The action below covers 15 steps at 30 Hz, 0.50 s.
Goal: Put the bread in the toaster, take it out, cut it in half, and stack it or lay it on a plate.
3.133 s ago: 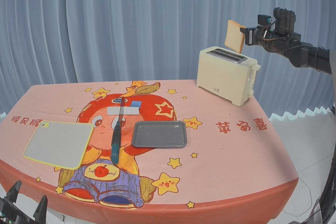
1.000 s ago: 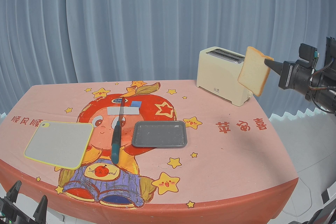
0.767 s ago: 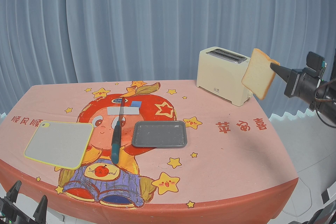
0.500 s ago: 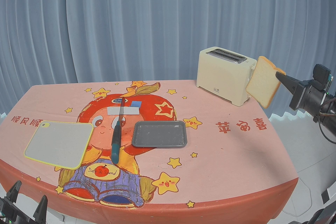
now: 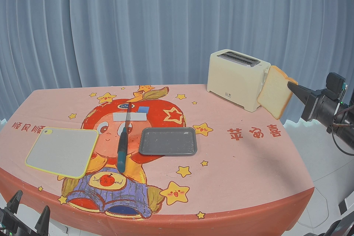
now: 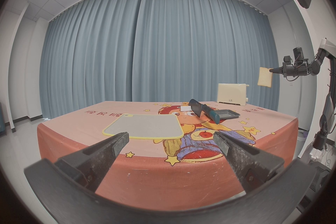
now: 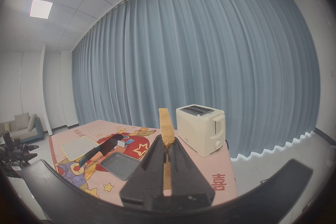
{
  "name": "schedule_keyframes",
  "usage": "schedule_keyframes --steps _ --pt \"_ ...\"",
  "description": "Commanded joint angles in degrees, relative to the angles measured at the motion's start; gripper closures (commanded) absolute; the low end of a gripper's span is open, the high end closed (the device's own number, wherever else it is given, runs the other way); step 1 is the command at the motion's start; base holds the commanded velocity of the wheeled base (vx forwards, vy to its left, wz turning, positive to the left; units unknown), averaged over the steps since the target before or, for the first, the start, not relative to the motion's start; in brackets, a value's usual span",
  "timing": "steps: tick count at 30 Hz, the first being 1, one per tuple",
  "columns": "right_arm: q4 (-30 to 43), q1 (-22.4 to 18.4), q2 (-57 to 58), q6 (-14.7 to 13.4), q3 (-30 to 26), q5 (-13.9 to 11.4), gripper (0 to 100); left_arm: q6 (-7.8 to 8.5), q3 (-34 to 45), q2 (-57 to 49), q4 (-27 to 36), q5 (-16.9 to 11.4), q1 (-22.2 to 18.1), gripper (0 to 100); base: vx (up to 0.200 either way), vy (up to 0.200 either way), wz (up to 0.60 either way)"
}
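right gripper (image 5: 291, 84) clamped on one edge of the bread (image 5: 274, 91), which hangs tilted in the air just right of the toaster (image 5: 236, 80), beside its lever end. left gripper (image 6: 171, 137) spread wide and empty, well apart from the toaster.

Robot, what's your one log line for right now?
right gripper: shut on bread | bread: held in air near toaster | left gripper: open
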<state>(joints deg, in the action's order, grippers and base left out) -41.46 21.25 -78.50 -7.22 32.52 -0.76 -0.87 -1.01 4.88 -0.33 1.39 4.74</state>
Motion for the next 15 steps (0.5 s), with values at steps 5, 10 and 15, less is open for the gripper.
schedule_keyframes --steps 5,10,15 --pt "-0.02 1.34 -0.34 0.01 -0.27 -0.04 100 -0.10 1.01 0.05 -0.02 0.02 0.00 0 0.000 0.000 0.00" --pt "-0.11 2.22 -0.25 0.01 -0.44 0.67 100 -0.19 1.01 0.05 -0.02 0.02 0.00 0 0.000 0.000 0.00" --pt "-0.02 2.75 -0.25 0.01 -0.71 0.84 100 -0.28 1.01 0.05 -0.02 0.02 0.00 0 0.000 0.000 0.00"
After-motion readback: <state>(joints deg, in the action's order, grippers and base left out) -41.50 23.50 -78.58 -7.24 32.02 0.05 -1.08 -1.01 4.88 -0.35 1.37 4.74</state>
